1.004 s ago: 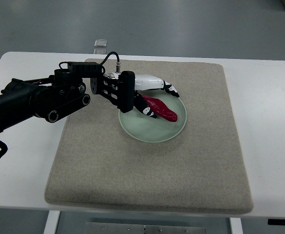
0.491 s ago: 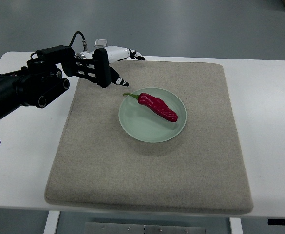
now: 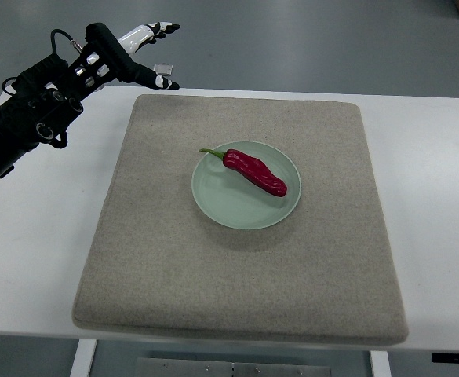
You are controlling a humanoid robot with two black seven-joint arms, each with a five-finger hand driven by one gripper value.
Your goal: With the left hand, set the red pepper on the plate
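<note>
A red pepper (image 3: pixel 254 172) with a green stem lies on the pale green plate (image 3: pixel 221 206), angled from upper left to lower right. The plate rests near the middle of a beige mat (image 3: pixel 237 283). My left hand (image 3: pixel 152 53) is raised at the far left corner of the table, well away from the plate, with its fingers spread and nothing in them. Its black arm comes in from the left edge. The right arm does not show.
The mat covers most of a white table (image 3: pixel 41 236). A small clear object (image 3: pixel 163 70) sits at the table's far edge, just by my left hand. Grey floor lies beyond the table.
My left hand has pulled back up and to the left, from over the plate to the table's far left corner. The pepper stays on the plate.
</note>
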